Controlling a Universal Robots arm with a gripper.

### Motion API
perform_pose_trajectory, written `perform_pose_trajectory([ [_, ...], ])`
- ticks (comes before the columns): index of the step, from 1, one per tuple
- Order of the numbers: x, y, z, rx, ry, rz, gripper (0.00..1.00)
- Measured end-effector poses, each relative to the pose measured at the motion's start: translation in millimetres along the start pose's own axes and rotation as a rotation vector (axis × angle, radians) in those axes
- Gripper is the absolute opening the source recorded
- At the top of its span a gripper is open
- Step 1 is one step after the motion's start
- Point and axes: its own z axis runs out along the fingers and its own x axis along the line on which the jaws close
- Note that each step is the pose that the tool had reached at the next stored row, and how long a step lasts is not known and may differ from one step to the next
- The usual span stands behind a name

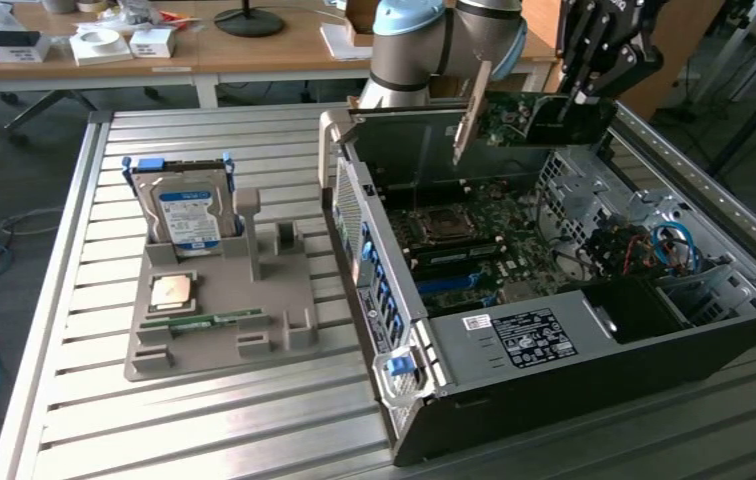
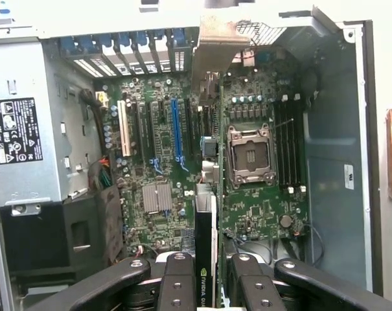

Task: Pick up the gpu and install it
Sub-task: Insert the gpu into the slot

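The gpu [image 1: 528, 118] is a green circuit board with a pale metal bracket strip at one end. It hangs in the air above the far end of the open computer case [image 1: 512, 400]. My gripper [image 1: 589, 88] is shut on the card's edge, its black fingers [image 1: 578, 60] reaching down from above. In the wrist view the gpu [image 2: 207, 214] appears edge-on, running from between my fingers [image 2: 177, 285] out over the motherboard [image 2: 157, 162]. Its bracket points toward the case's rear slot wall. The card is well clear of the motherboard's slots, including the long blue one [image 2: 177, 129].
On the exterior view's left a grey fixture [image 1: 225, 300] carries a silver hard drive with a blue label [image 1: 189, 212], a processor chip [image 1: 171, 291] and a green memory stick [image 1: 205, 322]. Inside the case are the power supply [image 1: 525, 340], the processor socket [image 2: 249, 154] and blue cables [image 1: 672, 245].
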Motion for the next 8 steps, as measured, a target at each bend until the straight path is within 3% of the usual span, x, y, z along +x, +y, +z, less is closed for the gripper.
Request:
perform_pose_trajectory([
  [8, 0.7, -0.1, 14.6, 0.0000, 0.0000, 0.000, 0.26],
])
